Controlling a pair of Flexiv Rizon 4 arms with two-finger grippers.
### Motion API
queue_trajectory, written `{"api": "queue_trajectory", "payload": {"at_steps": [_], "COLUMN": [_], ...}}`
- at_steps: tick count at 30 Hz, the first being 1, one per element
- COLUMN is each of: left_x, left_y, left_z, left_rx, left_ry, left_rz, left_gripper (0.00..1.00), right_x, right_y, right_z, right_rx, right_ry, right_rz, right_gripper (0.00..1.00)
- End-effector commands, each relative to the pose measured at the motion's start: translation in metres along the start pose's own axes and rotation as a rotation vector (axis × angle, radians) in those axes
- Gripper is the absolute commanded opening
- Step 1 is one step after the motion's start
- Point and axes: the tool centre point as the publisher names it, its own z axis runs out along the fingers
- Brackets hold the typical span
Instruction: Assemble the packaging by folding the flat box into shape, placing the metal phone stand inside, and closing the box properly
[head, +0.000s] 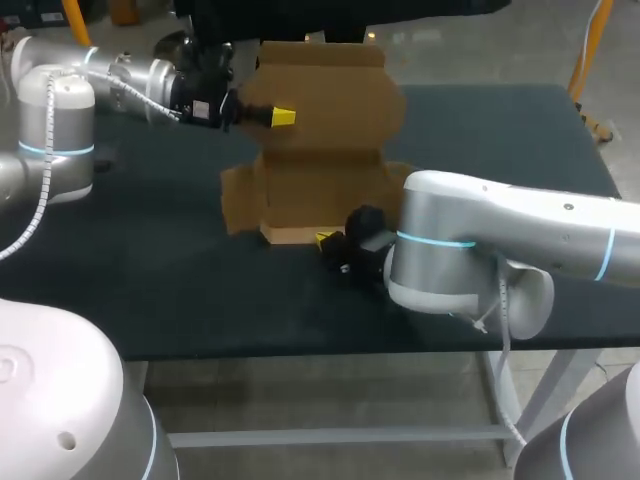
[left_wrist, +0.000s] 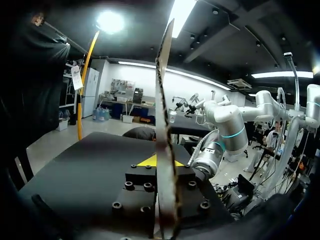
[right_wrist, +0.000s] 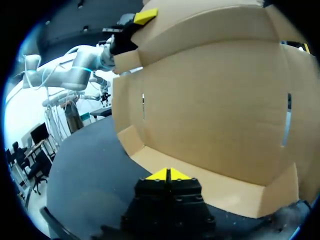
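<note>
The right end effector (right_wrist: 169, 174) sat at the near edge of the box (head: 322, 180), its yellow tips pinched together on nothing, just short of the low near flap. The box lay partly folded on the table (head: 140, 270), with its far panel raised upright. Farther back, the left end effector (head: 277, 117) was clenched on that panel's left edge. To fold well, the left should probably fold the panel over toward the front while the right steadies the box at its near edge. The phone stand was not in view. No print on the cardboard could be read.
</note>
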Motion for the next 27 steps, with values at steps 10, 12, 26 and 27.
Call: {"api": "queue_trajectory", "payload": {"at_steps": [10,12,26,27], "left_x": [0.018,0.021,0.044,0.046], "left_y": [0.008,0.010,0.017,0.017], "left_z": [0.000,0.001,0.004,0.004], "left_rx": [-0.010,-0.011,-0.006,-0.007], "left_ry": [0.009,0.009,0.006,0.007], "left_rz": [0.037,0.042,0.037,0.036], "left_gripper": [0.00,0.00,0.00,0.00], "right_x": [0.002,0.002,0.002,0.002], "right_y": [-0.003,-0.003,-0.003,-0.003], "right_z": [0.003,0.003,0.003,0.003], "right_rx": [-0.004,-0.004,-0.004,-0.004], "right_ry": [-0.011,-0.011,-0.011,-0.011], "right_rz": [-0.001,-0.001,-0.001,-0.001], "right_gripper": [0.00,0.00,0.00,0.00]}}
